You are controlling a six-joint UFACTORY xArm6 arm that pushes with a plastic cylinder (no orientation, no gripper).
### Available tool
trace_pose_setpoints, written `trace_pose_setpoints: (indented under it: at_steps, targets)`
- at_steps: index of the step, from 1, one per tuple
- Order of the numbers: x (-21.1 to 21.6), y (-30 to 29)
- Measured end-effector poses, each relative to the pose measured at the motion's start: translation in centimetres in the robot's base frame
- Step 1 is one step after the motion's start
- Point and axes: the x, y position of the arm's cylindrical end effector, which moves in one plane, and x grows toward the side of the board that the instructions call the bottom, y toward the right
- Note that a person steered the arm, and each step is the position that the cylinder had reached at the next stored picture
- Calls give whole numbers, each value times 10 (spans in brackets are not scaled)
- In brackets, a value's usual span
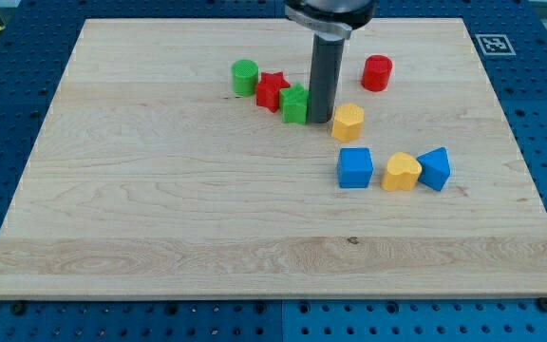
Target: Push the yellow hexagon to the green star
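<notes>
The yellow hexagon [348,123] lies on the wooden board a little right of the board's middle, towards the view's top. The green star [295,104] lies to its left, a short gap away. My tip [319,120] stands between them, touching or almost touching the green star's right side and just left of the yellow hexagon. The dark rod rises straight up from there to the arm at the view's top.
A red star [271,90] touches the green star's left side, with a green cylinder [244,76] beyond it. A red cylinder [377,72] stands at upper right. A blue cube [354,167], a yellow heart [401,172] and a blue triangular block [435,168] lie in a row below the hexagon.
</notes>
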Motion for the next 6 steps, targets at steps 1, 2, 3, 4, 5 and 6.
trace_pose_setpoints:
  at_steps: [1,2,3,4,5,6]
  targets:
    - [0,28]
    - [-9,50]
    - [-35,60]
    - [-28,98]
    - [12,141]
    - [32,136]
